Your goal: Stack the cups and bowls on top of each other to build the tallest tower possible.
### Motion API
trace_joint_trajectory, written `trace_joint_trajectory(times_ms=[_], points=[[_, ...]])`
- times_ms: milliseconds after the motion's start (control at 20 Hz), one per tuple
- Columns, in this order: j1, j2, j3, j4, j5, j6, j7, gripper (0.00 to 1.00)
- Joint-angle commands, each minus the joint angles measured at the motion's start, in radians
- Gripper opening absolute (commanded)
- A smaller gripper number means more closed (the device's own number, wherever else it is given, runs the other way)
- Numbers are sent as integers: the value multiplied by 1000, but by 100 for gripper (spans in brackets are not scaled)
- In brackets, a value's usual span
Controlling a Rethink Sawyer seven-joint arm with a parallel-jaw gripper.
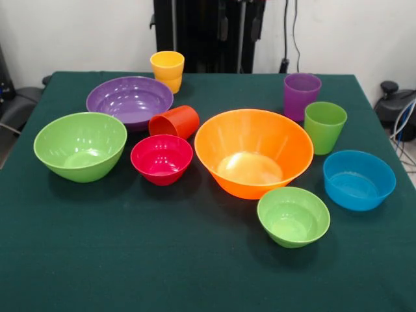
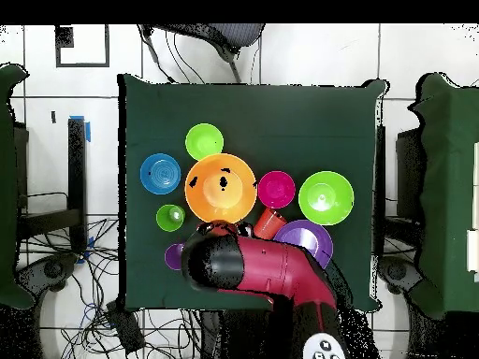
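Note:
Every cup and bowl sits apart on the green cloth, and no tower is in view. The bowls: large orange (image 1: 253,153), wide purple (image 1: 130,101), large light green (image 1: 80,145), pink-red (image 1: 162,158), blue (image 1: 359,179) and small green (image 1: 293,216). The yellow cup (image 1: 168,70), purple cup (image 1: 301,95) and green cup (image 1: 324,125) stand upright. An orange-red cup (image 1: 174,121) lies on its side between the purple and pink-red bowls. In the overhead view the arm's black end, with the gripper (image 2: 210,260), hangs beside the orange bowl (image 2: 221,187) and the red part hides the yellow cup. The front view shows no arm.
The table (image 1: 195,273) has bare cloth along its front edge in the front view. A chair (image 2: 210,37) stands at the table's side away from the robot. Cables (image 2: 103,308) lie on the floor near the base. Other green tables (image 2: 449,187) flank this one.

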Motion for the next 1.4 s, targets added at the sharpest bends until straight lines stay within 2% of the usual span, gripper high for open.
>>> trace_joint_trajectory(times_ms=[50,350,650,1000,1400], points=[[-33,159,97,-98,-103,-59,-17,100],[-111,126,159,-104,-138,-41,-90,100],[-171,155,193,-168,-196,-5,-127,100],[-258,131,259,-162,-253,11,-166,100],[-292,155,308,-188,-296,-8,-126,100]])
